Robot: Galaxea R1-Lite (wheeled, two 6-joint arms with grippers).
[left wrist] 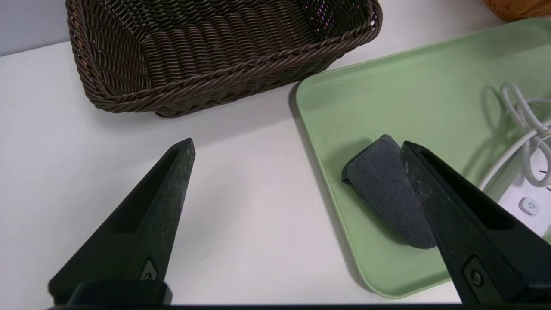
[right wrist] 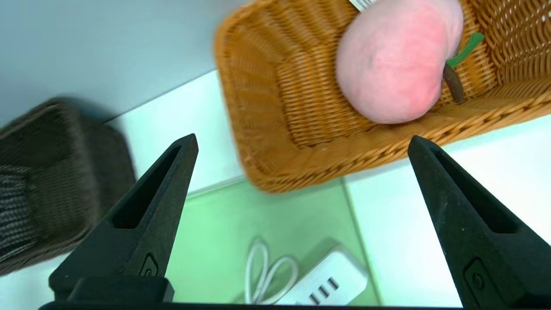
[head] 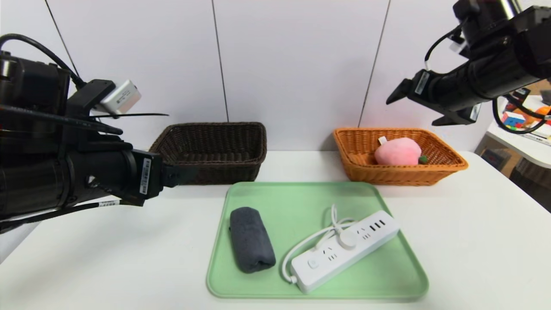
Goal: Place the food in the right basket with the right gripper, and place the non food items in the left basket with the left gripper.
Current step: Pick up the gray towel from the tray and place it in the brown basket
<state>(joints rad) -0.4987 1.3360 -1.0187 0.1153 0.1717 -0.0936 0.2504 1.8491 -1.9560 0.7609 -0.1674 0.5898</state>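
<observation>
The food, a pink plush peach (head: 397, 151) with a green leaf, lies inside the right basket (head: 447, 165), an orange-tan wicker one. My right gripper (head: 410, 113) hangs open and empty high above that basket; in its wrist view the right gripper (right wrist: 302, 137) looks down on the peach (right wrist: 394, 64). The grey rolled towel (head: 251, 239) and the white power strip (head: 344, 249) lie on the green tray. My left gripper (head: 185, 175) is open and empty, raised left of the tray, in front of the dark brown left basket (head: 215, 148). From its wrist the left gripper (left wrist: 298, 144) sees the towel (left wrist: 387, 189).
The green tray (head: 301, 202) sits mid-table in front of both baskets. Hardly any white table lies between the tray and the dark basket (left wrist: 215, 73). A side table with coloured items (head: 523, 120) stands at the far right, off the work table.
</observation>
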